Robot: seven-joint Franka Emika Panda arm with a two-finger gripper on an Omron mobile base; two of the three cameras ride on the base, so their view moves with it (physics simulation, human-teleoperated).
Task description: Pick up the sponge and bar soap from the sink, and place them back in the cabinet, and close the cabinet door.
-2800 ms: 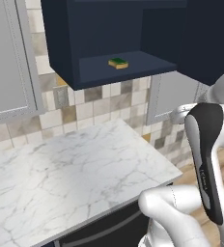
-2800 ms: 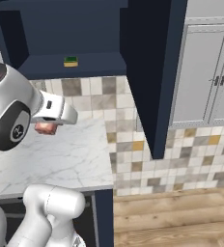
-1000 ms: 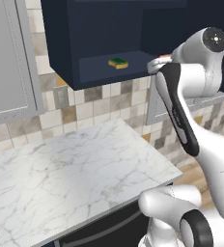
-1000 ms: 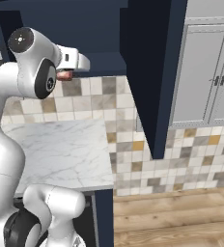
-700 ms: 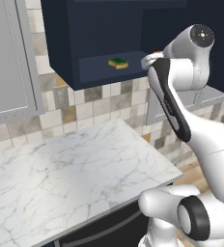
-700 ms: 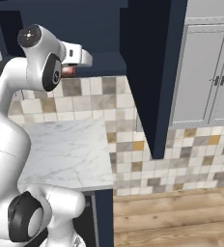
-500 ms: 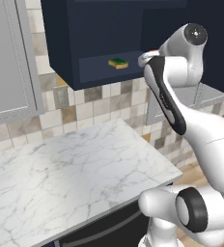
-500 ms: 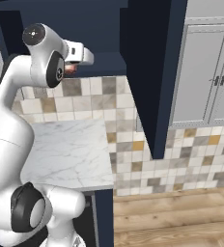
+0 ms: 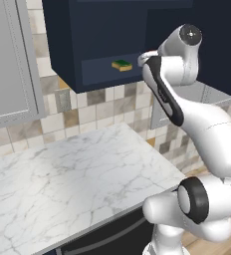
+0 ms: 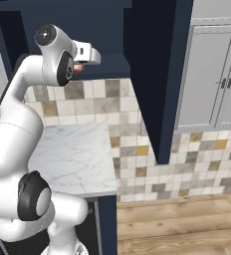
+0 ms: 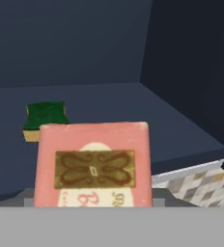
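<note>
- The soap (image 11: 91,165), a flat pink-orange rectangular bar with a gold ornamental label and a paler oval beneath it, is held in the gripper (image 10: 80,67) at the open front of the cabinet (image 9: 95,35); the jaws are closed on it.
- In the right base view a small reddish patch of the bar is seen under the white hand.
- The sponge (image 9: 121,64), flat with a green top face and a yellow underside, lies on the matte navy cabinet floor, well apart from the soap and deeper in to its left in the hand view.
- The door (image 10: 155,74), a smooth dark navy panel, stands open to the right of the cabinet.
- A white marble-veined counter (image 9: 77,174) lies below, backed by a beige and grey tiled wall (image 10: 107,99).
- Light grey panelled cabinets (image 10: 214,74) flank the navy one.
</note>
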